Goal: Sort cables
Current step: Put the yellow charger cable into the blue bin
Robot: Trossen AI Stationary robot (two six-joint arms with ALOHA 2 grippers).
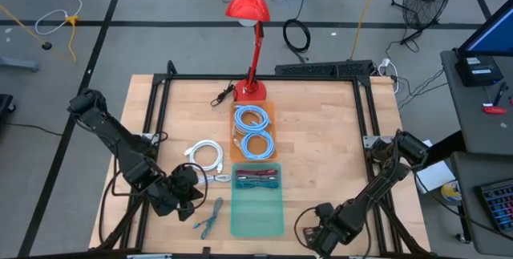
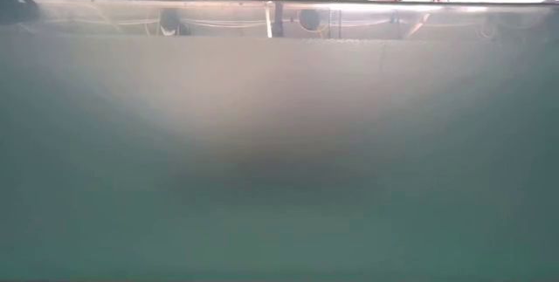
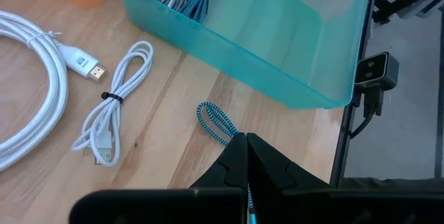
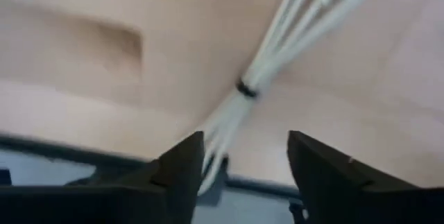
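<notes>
Starting at the left, near the front-left corner of the tabletop, the left pincer is shut on nothing, well above the braided cable. That cable's folded loop lies on the wood below the fingers.

Beside it lie one thick white coil and one thin white cable, cinched by a dark tie.

Further right, the orange tray near the back edge holds two blue coils. In front of it, the teal bin holds what look like three bundles: one red, one grey and one blue-green.

Near the front-right corner, the right pincer stands released. One white bundle lies just ahead of its fingers; whether they touch cannot be told.

All of these are probably light, limp and springy. Loops will sag and may snag on a bin wall, and smooth jackets could slip. The best hold is likely at the tie or the thickest gathered part, pinching every strand together. On the thick white coil, grip across the bunched turns, away from the plugs.
</notes>
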